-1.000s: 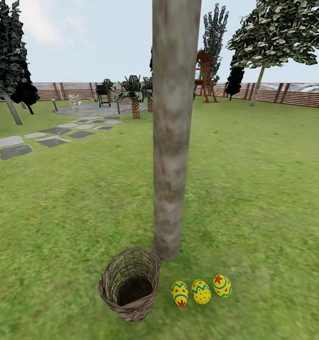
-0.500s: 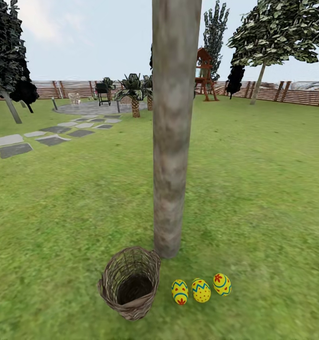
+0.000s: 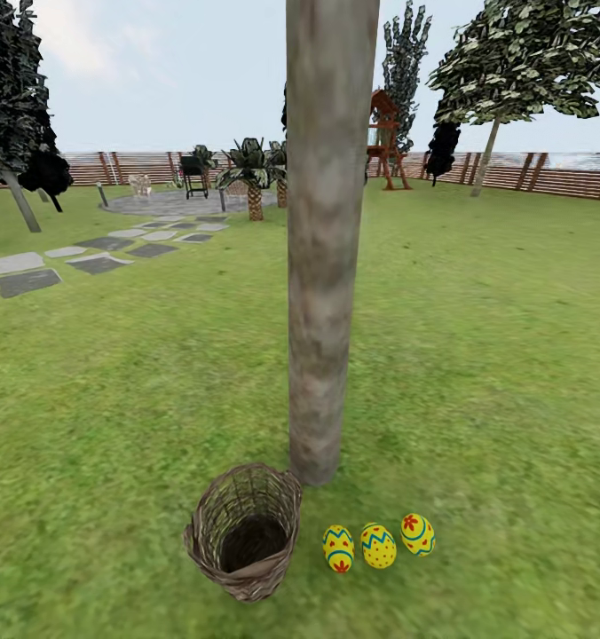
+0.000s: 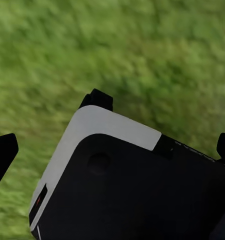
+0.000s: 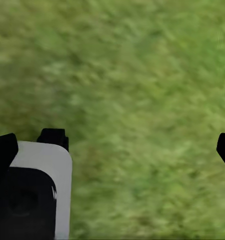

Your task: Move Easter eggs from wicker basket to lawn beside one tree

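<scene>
Both our grippers, left (image 4: 110, 150) and right (image 5: 112, 145), hang spread wide over bare lawn (image 5: 142, 75), holding nothing. Outward, the three eggs (image 3: 377, 546) lie in a row on the grass just beside the tree (image 3: 327, 266), and the basket (image 3: 245, 531) at the trunk's foot looks empty. We judge the placing not yet done; the eggs have still to go into the basket. Stepping stones (image 3: 96, 253) and the fence (image 3: 548, 173) sit well apart.
</scene>
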Available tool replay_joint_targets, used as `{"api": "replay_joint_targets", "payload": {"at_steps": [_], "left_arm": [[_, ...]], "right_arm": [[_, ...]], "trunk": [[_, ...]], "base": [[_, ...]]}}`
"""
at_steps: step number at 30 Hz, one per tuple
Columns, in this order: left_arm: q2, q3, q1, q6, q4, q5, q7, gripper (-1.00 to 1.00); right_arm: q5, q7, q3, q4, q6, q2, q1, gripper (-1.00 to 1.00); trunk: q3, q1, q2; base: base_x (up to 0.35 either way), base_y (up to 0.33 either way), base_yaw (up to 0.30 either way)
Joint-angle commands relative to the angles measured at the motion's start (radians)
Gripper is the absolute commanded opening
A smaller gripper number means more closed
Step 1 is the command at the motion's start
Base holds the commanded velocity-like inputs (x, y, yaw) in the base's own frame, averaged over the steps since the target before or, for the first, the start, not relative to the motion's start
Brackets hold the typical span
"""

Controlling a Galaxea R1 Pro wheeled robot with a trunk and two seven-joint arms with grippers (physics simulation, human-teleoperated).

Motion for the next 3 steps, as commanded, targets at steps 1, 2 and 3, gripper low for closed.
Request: {"api": "replay_joint_targets", "payload": {"at_steps": [1, 2, 3], "left_arm": [[0.000, -0.007, -0.001, 0.003, 0.003, 0.011, -0.006, 1.00], [0.000, -0.007, -0.001, 0.003, 0.003, 0.011, -0.006, 1.00], [0.000, -0.007, -0.001, 0.003, 0.003, 0.011, -0.006, 1.00]], "right_arm": [[-0.009, 0.001, 0.009, 0.004, -0.007, 0.001, -0.001, 1.00], [-0.009, 0.001, 0.009, 0.004, -0.007, 0.001, -0.001, 1.00], [-0.009, 0.001, 0.009, 0.003, -0.007, 0.001, -0.001, 1.00]], "trunk": [[-0.001, 0.000, -0.001], [-0.001, 0.000, -0.001], [-0.001, 0.000, -0.001]], "base": [[0.000, 0.000, 0.000], [0.000, 0.000, 0.000], [0.000, 0.000, 0.000]]}}
